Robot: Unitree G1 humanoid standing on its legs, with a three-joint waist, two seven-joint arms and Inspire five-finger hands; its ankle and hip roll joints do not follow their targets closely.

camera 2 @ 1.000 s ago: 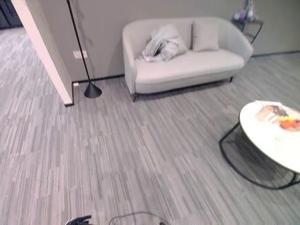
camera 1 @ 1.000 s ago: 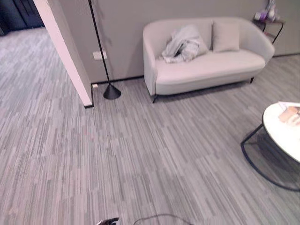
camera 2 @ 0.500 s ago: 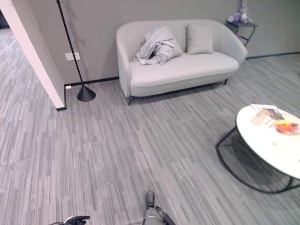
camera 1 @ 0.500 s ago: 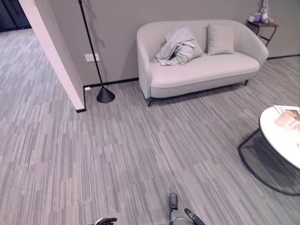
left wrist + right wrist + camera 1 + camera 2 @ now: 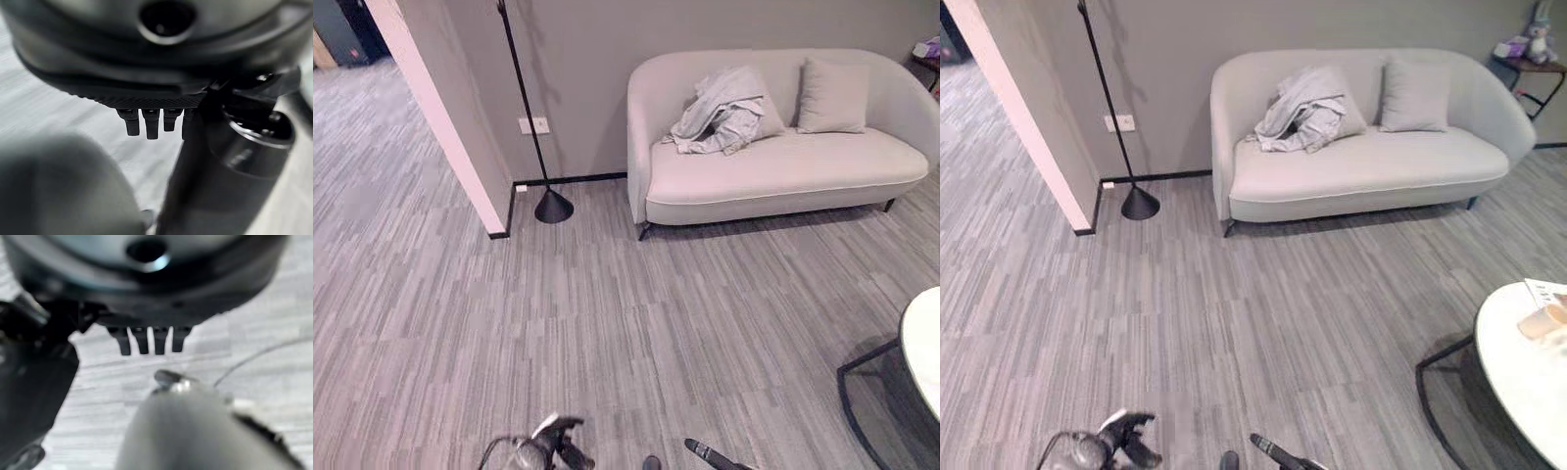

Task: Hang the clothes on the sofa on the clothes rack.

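Crossing the grey striped carpet floor (image 5: 1263,323) toward the seat looks to be the step in hand, judging by how far off everything lies. The crumpled light grey garment (image 5: 1304,110) is heaped on the pale cream upholstered sofa (image 5: 1371,166), on its left half, leaning against the backrest just beside a matching square cushion (image 5: 1414,96). Both hands sit low at the bottom edge of the head views, well apart from the sofa: the left hand (image 5: 151,122) hangs with its fingers straight and relaxed, holding nothing, and the right hand (image 5: 146,340) is likewise slack and empty. A black floor lamp with a cone base (image 5: 1139,203) stands near the wall. The next move probably calls for closing in on the sofa's left end before any reach, keeping off the round white side table (image 5: 1528,372).
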